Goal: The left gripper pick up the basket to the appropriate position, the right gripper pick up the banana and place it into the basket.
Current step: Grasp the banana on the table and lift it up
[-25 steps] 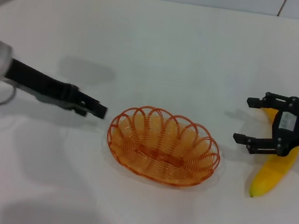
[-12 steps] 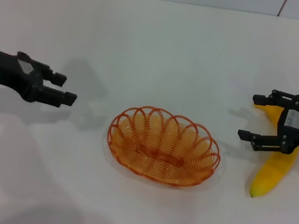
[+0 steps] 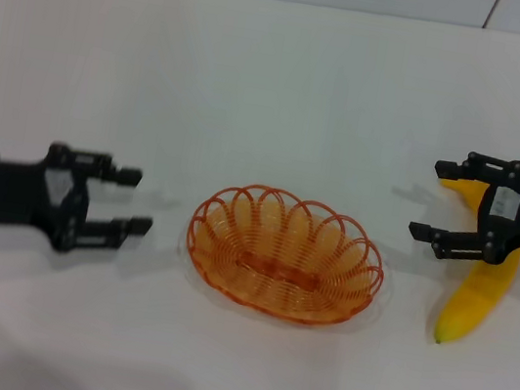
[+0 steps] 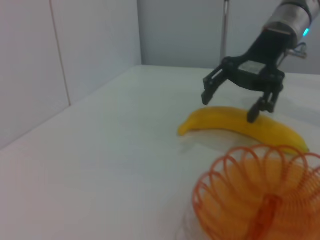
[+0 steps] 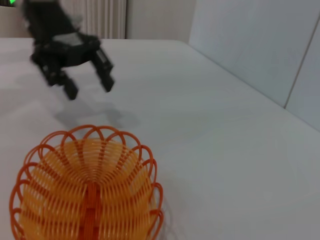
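left end effector (image 3: 133, 201): black, two-fingered | right end effector (image 3: 434, 199): black, white label

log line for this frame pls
left tool: open, beside basket, not touching | right tool: open, over banana | banana: on table, outside basket | basket: empty

**Orange wire, yellow fruit, black metal on white**

The basket (image 3: 285, 254) is orange all over, its thin wires running in fine ribs and its rim a row of looped scallops. The banana (image 3: 475, 293) is smooth plain yellow. The left gripper (image 3: 130, 200) is black with a pale label. The right gripper (image 3: 434, 200) is black too, with a small white label on its body. The table (image 3: 296, 92) is plain white, crossed by soft grey shadows, and the wall behind it is white with thin dark seams.
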You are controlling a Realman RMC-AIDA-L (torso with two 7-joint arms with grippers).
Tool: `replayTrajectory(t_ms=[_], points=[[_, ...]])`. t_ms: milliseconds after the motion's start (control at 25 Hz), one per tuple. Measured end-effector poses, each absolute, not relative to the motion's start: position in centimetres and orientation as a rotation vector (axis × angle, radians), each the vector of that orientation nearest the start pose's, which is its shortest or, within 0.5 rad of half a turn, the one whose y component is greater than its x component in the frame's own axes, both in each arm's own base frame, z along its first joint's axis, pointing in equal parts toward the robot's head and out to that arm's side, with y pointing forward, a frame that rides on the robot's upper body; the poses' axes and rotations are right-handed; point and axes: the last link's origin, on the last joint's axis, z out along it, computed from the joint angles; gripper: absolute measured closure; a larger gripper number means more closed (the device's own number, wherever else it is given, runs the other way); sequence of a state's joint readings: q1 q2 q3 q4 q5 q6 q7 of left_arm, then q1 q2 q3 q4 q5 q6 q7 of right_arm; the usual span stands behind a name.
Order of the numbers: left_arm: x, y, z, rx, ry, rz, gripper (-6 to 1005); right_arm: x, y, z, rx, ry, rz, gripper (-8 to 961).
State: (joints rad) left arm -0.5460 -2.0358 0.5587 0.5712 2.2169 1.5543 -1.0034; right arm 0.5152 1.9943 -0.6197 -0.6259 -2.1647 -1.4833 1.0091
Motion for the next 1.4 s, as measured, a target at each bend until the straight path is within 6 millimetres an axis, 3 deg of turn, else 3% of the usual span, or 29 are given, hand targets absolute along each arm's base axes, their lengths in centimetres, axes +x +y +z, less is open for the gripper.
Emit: replayTrajectory(t_ms=[240, 520, 640, 840, 1120, 1400], points=[[-32.6, 29.6, -0.7, -2.695, -0.297, -0.457, 382, 30.9, 32.9, 3.2, -2.706, 0.195, 0.363, 74], [-33.0, 30.3, -0.8, -2.624, -0.309, -0.439, 382, 29.0, 32.7, 7.7, -2.733, 0.183, 0.366, 74], [-32.9, 30.8, -0.9, -2.616, -0.309, -0.427, 382, 27.6, 33.4, 9.9, -2.746, 0.239, 0.193, 74], [-32.6, 31.4, -1.3, -2.604, -0.317, -0.427, 382, 25.9, 35.3, 11.7, -2.661, 0.557, -0.177, 74], [-32.2, 32.0, -1.3, -2.591, -0.307, -0.439, 382, 25.1, 36.2, 11.3, -2.603, 0.728, -0.225, 74], [-32.0, 32.2, -1.2, -2.568, -0.311, -0.463, 382, 28.0, 35.8, 9.1, -2.572, 0.87, -0.323, 74]])
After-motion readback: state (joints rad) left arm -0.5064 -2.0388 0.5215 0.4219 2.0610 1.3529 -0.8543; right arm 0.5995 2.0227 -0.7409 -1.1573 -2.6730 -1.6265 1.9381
